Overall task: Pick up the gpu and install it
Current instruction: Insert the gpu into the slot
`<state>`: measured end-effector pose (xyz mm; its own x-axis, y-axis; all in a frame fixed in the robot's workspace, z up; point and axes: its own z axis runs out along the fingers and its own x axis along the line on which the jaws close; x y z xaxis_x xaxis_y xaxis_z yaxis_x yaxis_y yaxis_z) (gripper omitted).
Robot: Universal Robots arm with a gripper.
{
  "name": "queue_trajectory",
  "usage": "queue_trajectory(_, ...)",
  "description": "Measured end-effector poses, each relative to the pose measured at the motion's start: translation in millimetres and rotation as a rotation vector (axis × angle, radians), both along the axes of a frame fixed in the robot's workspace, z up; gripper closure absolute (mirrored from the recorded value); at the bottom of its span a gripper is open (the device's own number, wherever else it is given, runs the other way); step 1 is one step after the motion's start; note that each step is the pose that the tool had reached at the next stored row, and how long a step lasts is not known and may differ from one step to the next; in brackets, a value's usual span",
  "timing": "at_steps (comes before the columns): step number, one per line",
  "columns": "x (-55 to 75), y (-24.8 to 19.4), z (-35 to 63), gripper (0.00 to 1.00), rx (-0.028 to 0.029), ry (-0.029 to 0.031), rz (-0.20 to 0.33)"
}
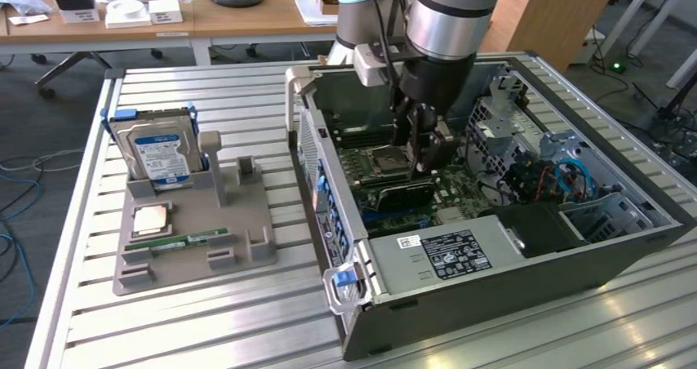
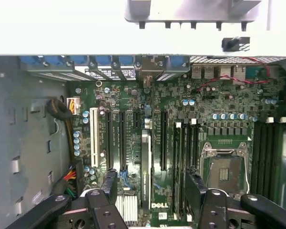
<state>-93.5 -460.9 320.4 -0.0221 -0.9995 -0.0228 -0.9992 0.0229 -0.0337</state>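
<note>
The claw was down inside the open computer case, hanging right over the motherboard. Its two black fingers were spread wide and weren't pinching anything.

The gpu stood on edge between those fingers, seen edge-on from the wrist camera as a thin dark strip running along one of the long expansion slots. As far as I could tell neither finger touched it; there was board visible on both sides. In the exterior view it was the dark block just under the claw tips, sitting across the board near the middle of the case. So it looked like it was sitting in its slot, though I couldn't tell if it was pushed all the way in.

Right beside it was the CPU socket with its metal frame, and a silver power supply with a black label sat at the near end of the case.

Over on the exterior view's left, on the slatted metal counter, was a grey parts holder. The hard drive with its blue-white label stood upright in the back of it, a processor chip lay flat in front of that, and the long green memory stick lay just beside the chip. All of that was well apart from the claw.
</note>
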Motion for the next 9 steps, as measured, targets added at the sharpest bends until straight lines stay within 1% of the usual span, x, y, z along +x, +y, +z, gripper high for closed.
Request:
queue_trajectory(3,0.0,0.0,4.5,0.32,-0.0001,0.0001,0.000)
queue_trajectory(9,0.1,0.0,8.9,0.32,-0.0015,0.0000,0.000)
